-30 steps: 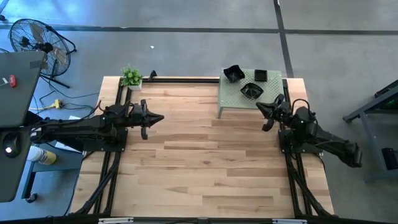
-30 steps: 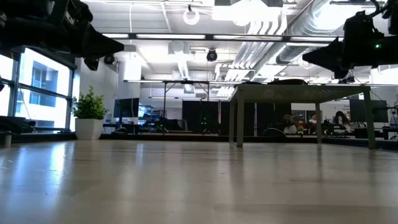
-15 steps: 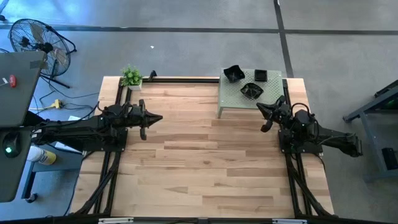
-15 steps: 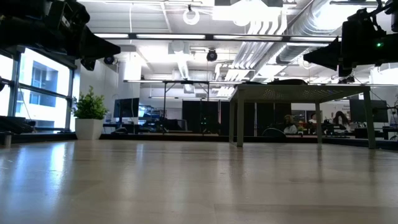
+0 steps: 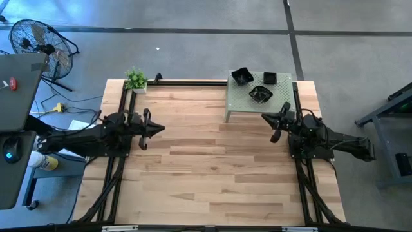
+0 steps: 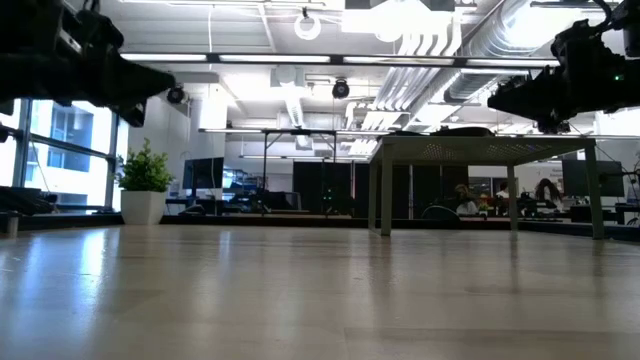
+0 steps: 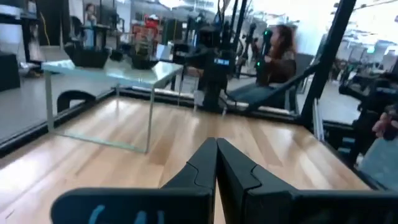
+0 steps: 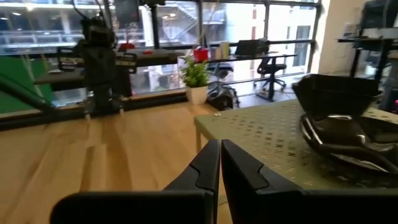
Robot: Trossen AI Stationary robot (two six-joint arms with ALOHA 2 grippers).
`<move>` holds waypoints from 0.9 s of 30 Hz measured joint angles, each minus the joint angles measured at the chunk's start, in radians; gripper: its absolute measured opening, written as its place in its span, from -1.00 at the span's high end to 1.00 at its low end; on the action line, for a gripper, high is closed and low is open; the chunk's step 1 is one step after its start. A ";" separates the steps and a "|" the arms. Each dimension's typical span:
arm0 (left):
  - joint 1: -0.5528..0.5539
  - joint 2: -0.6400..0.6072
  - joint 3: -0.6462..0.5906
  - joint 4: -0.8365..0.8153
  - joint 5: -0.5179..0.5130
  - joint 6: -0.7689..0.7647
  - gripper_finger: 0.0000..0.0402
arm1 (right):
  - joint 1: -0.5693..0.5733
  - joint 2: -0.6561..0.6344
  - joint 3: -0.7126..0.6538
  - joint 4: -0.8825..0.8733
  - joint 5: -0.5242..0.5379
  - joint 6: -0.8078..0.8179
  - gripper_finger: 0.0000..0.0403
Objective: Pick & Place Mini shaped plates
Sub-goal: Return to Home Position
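Stacks of glossy black mini shaped plates (image 5: 260, 94) on a pale green perforated stand (image 5: 239, 100), near the far right corner of a light wooden table (image 5: 212, 174).
Just beside the stand's near edge hovers the right gripper (image 5: 265, 116), its fingers pressed together and empty; the left gripper (image 5: 161, 127) hangs over the table's left side, well apart from the stand, its fingers likewise together on nothing.

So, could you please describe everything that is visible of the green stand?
The stand is a small pale green table with a flat, perforated top and thin legs; it looks like painted metal or plastic. It stands upright at the far right corner of the wooden table, with its legs on the wood. Three groups of glossy black plates rest on its top. The shut right end effector hangs close to its front edge, apparently not touching it.
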 joint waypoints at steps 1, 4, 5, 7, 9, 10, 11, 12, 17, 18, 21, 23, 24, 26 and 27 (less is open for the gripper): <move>0.000 -0.022 0.000 -0.027 0.000 0.000 0.99 | 0.000 0.002 0.000 0.000 -0.010 0.000 0.94; 0.000 -0.071 0.000 -0.056 0.009 -0.018 0.99 | 0.000 0.004 0.000 -0.001 -0.014 0.007 0.94; 0.000 -0.082 -0.001 -0.065 0.024 -0.024 0.99 | 0.000 0.004 0.000 -0.001 -0.015 0.022 0.94; -0.001 -0.098 -0.001 -0.071 0.054 -0.027 0.99 | 0.000 0.004 0.000 0.000 -0.014 0.046 0.94; -0.001 -0.105 -0.001 -0.069 0.079 -0.035 0.99 | 0.000 0.004 0.000 0.000 -0.003 0.080 0.94; -0.001 -0.105 -0.001 -0.069 0.087 -0.039 0.99 | 0.000 0.004 0.000 0.000 0.010 0.091 0.94; -0.001 -0.104 -0.002 -0.076 0.094 -0.039 0.99 | 0.000 0.004 0.000 0.000 0.025 0.095 0.94; -0.001 -0.103 -0.002 -0.080 0.100 -0.039 0.99 | 0.000 0.004 0.000 0.000 0.044 0.094 0.94; -0.001 -0.104 -0.002 -0.077 0.100 -0.039 0.99 | 0.000 0.004 0.000 0.000 0.165 0.046 0.94; -0.001 -0.104 -0.002 -0.077 0.099 -0.040 0.99 | 0.000 0.004 0.000 0.000 0.195 0.041 0.94; -0.001 -0.104 -0.003 -0.076 0.098 -0.035 0.99 | 0.000 0.004 0.000 -0.004 0.267 0.027 0.94; -0.001 -0.104 -0.003 -0.075 0.097 -0.034 0.99 | -0.001 0.004 0.000 -0.004 0.276 0.032 0.94; -0.001 -0.104 -0.003 -0.076 0.097 -0.033 0.99 | -0.001 0.004 0.000 -0.004 0.275 0.032 0.94; -0.001 -0.104 -0.003 -0.075 0.097 -0.032 0.99 | -0.001 0.004 0.000 -0.004 0.266 0.033 0.94; -0.001 -0.104 -0.003 -0.075 0.097 -0.032 0.99 | -0.001 0.004 0.000 -0.004 0.262 0.033 0.94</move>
